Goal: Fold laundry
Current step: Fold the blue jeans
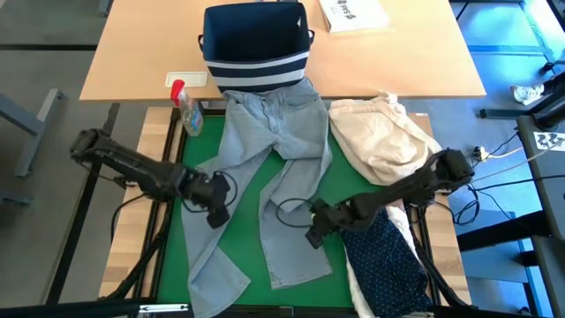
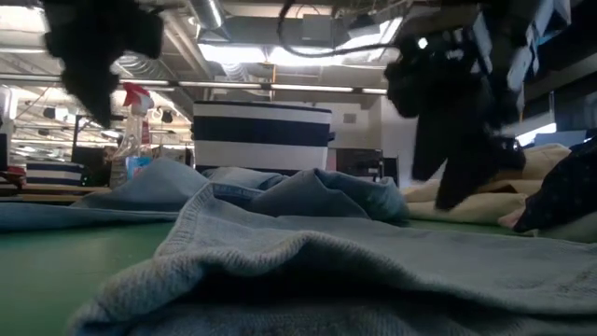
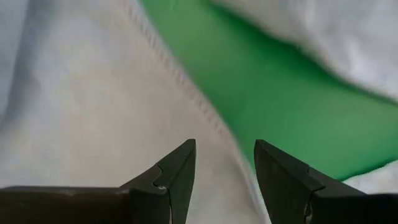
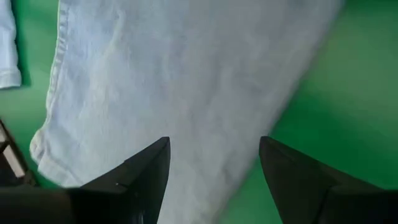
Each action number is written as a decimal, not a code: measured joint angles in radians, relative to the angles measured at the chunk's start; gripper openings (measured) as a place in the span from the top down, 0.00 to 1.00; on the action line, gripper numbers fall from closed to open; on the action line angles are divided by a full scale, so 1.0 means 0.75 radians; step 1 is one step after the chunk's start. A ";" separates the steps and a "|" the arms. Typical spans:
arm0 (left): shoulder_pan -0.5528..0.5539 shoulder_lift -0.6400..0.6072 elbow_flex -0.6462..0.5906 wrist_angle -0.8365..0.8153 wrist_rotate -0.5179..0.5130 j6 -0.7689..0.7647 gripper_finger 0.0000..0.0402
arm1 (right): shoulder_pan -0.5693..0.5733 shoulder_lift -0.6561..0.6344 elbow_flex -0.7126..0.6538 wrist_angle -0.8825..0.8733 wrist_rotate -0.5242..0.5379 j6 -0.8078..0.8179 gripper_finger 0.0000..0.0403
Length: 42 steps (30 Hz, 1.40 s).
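Lying spread on the green mat, jeans (image 1: 265,168) wait between two open end effectors.

Jeans run from the striped bin (image 1: 256,44) at the surface's far edge toward the near edge, legs parted. Left end effector (image 1: 217,210) hangs over the inner edge of one leg, fingers (image 3: 177,171) a narrow gap apart, empty. Right end effector (image 1: 315,231) hangs over the other leg, fingers (image 4: 146,171) wide, empty. A dotted shirt (image 1: 384,256) lies at the near right corner, a cream bundle (image 1: 380,137) beyond it, a spray bottle (image 1: 187,108) by the left edge.

Light grey jeans (image 1: 265,177) spread flat
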 joint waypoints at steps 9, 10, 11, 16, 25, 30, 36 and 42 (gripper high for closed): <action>-0.175 0.002 -0.133 0.044 -0.033 -0.094 0.61 | 0.018 0.172 0.008 0.102 0.024 0.137 0.51; -0.181 0.001 -0.134 0.044 -0.046 -0.089 0.61 | 0.019 0.173 0.004 0.135 0.026 0.142 0.55; -0.187 0.002 -0.134 0.050 -0.066 -0.077 0.61 | 0.019 0.175 0.004 0.166 0.027 0.148 0.60; -0.194 0.002 -0.134 0.078 -0.141 0.007 0.61 | 0.016 0.185 0.008 0.270 -0.032 0.169 0.92; -0.194 0.002 -0.134 0.312 -0.141 0.189 0.61 | 0.075 0.048 0.103 0.660 -0.448 0.186 0.98; -0.194 0.002 -0.134 0.402 -0.141 0.259 0.61 | 0.173 -0.043 0.123 0.493 -0.516 0.449 0.96; -0.194 0.002 -0.134 0.405 -0.139 0.268 0.61 | 0.365 -0.001 0.123 0.462 -0.549 0.751 0.98; -0.194 0.002 -0.134 0.406 -0.137 0.268 0.61 | 0.481 0.097 0.122 0.442 -0.484 0.902 0.91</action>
